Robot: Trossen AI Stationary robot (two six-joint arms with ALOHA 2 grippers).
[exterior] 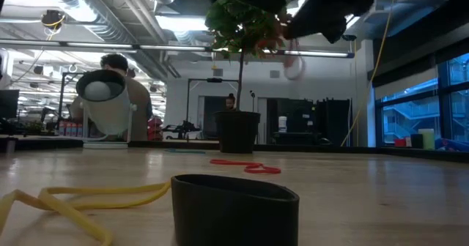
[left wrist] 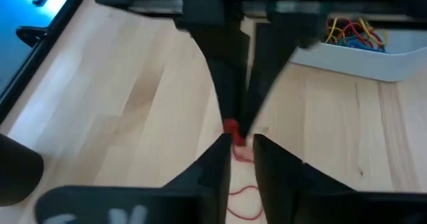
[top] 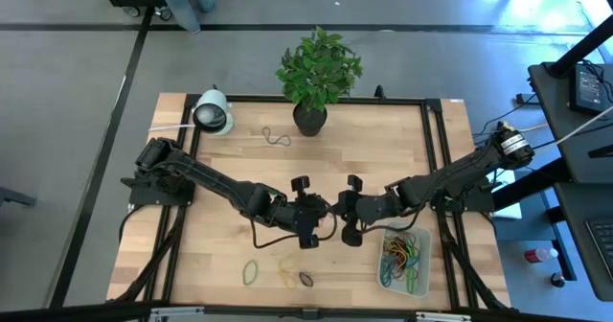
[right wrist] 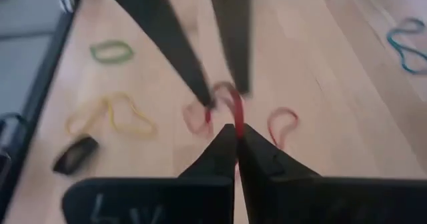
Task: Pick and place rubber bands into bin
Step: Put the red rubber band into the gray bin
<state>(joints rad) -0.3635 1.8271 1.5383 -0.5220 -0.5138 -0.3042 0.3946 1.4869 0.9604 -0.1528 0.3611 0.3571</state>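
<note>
**Red band passing between the two grippers, mid-table**

I see both arms stretched inward over the wooden table [top: 239, 159], wrists nearly meeting just beside the bin [top: 423, 276]; the potted plant [top: 316, 73] and a white lamp-like fixture [top: 213, 111] stand well apart at the far edge; the bin already holds a tangle of coloured rubber bands [top: 402, 257]. The right gripper [right wrist: 237, 132] is clenched on a red rubber band [right wrist: 233, 107], its fingers pinched together on one strand; the left gripper [left wrist: 238, 141] sits tip to tip with it, fingers slightly parted around the same band, which trails below; whether it grips, I cannot tell. I judge the band light, floppy and stretchy, so a pinch on a single strand suffices, though it may snag or spring. Loose on the table near edge: a green band [top: 251, 272], a yellow band [top: 287, 269], a dark band [top: 306, 279]; another [top: 277, 137] lies near the plant.
</note>
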